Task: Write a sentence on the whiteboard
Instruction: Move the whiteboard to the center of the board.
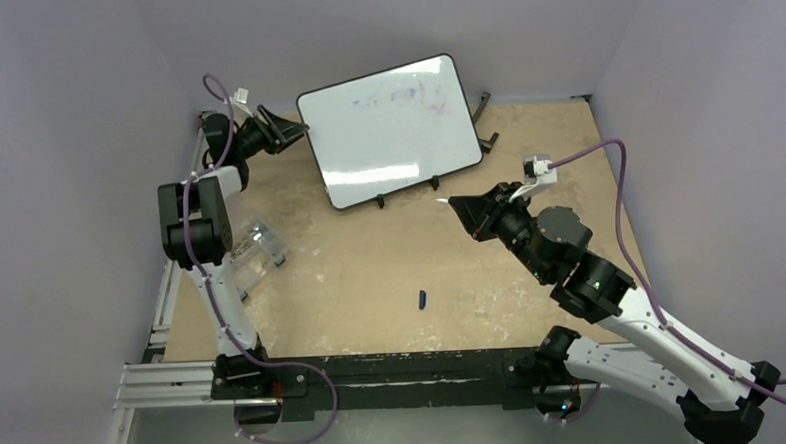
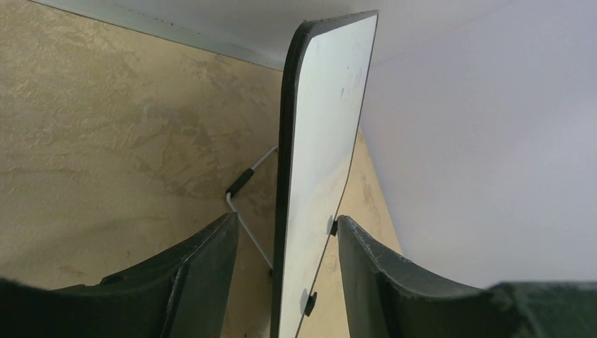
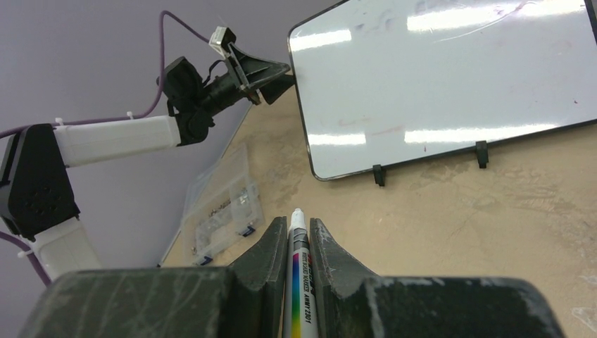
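Note:
The whiteboard (image 1: 390, 132) stands tilted at the back of the table on small black feet. I see no sentence on it, only faint purple smudges near its top. My left gripper (image 1: 290, 134) is open and straddles the board's left edge. In the left wrist view the board (image 2: 317, 141) runs between the two fingers (image 2: 204, 274), with a gap on the back side. My right gripper (image 1: 455, 201) hovers just in front of the board's lower right corner, shut on a white marker (image 3: 299, 282). The marker's bare tip points toward the whiteboard (image 3: 450, 77).
A clear plastic box (image 1: 255, 250) lies at the left by the left arm. A small dark blue cap (image 1: 422, 300) lies on the tan tabletop in the middle front. A black stand piece (image 1: 482, 113) sticks out behind the board's right side. Walls close in on three sides.

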You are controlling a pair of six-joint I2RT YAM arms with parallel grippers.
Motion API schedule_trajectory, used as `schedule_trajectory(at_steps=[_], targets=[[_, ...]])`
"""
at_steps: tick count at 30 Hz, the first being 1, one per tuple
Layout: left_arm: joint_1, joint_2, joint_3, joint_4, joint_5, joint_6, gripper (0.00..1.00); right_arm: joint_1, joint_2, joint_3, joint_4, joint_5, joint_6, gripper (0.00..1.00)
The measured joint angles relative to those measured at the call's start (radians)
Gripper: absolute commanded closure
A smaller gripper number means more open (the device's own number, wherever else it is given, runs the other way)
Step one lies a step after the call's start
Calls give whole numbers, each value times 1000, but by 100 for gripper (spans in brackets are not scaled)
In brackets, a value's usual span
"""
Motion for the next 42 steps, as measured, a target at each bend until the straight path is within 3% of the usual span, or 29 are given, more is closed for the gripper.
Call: schedule_trajectory(at_steps=[6, 26, 29, 36, 42], targets=[[-1, 77, 13, 119, 7, -94, 50, 0, 22, 0, 1, -1, -2, 100], [-34, 189, 172, 275, 30, -256, 59, 0, 27, 0, -5, -1, -20, 100], [-38, 207, 202, 265, 30, -261, 67, 0, 27, 0, -6, -1, -22, 100], [-56, 246, 270, 260, 34, -277, 100, 0, 27, 0, -6, -2, -26, 100], [-60, 250, 273, 297, 53, -307, 100, 0, 23, 0, -7, -6, -26, 100]])
